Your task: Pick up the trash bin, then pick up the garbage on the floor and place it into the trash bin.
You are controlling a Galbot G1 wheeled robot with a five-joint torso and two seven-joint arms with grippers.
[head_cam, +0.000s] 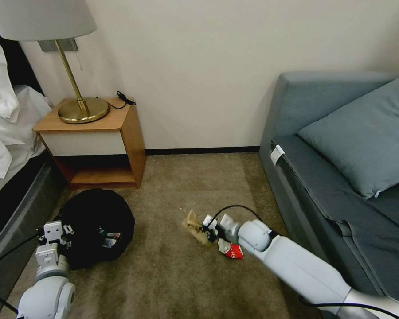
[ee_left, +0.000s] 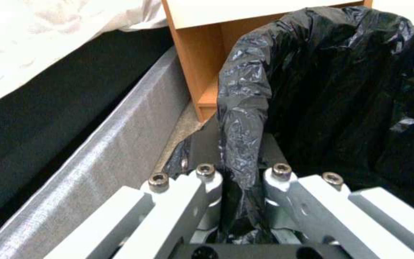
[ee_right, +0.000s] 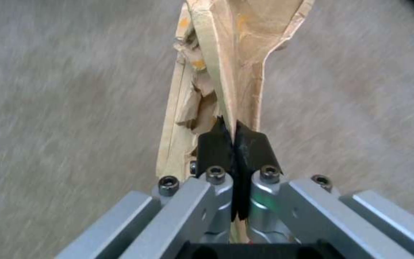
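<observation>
**Brown paper bag pinched, bin held at the rim**

Brown paper bag (ee_right: 226,64): crumpled, clamped edge-on in the right gripper (ee_right: 235,144), pads pressed together on a thin fold, low over the carpet (head_cam: 164,274) near the sofa (head_cam: 341,177). Red-and-white packet (head_cam: 231,250) on the floor just beside that wrist, not yet collected. Trash bin (head_cam: 97,217) off to the robot's left, in front of the nightstand (head_cam: 97,133), black liner wide open, some litter already showing inside. Left gripper (ee_left: 243,176) closed on the bin's lined rim, liner bunched between the fingers.

Good handling, as a judgement: bag carried high enough to clear the rim, held firmly on that thin fold, released only over the middle of the opening. Bin kept level and steady meanwhile. Risk of the paper tearing or sliding out if swung quickly.
</observation>
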